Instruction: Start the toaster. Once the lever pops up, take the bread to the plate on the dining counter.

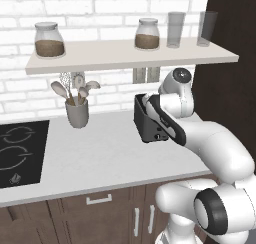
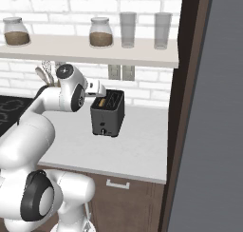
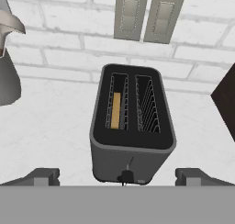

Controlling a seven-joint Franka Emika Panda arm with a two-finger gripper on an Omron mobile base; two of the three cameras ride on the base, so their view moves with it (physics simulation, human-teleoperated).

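Right now the gripper (image 3: 117,176) hangs with its jaws spread as wide as they go, holding nothing, poised over the front end of the toaster (image 3: 132,126) without touching it. That toaster stands on the bench (image 1: 110,158) below the wall sockets (image 3: 146,15), with the bread (image 3: 116,110) sunk in its left slot. No readable lettering anywhere; the toaster's front looks too small to tell.

There is one toaster (image 3: 132,126) with two slots, and one slice of bread (image 3: 116,110) in the left slot. The shelf (image 1: 125,55) holds two jars (image 1: 49,39) and two glasses (image 1: 176,29). One utensil cup (image 1: 77,112) stands on the counter. Two outlets (image 3: 130,15) are on the wall.
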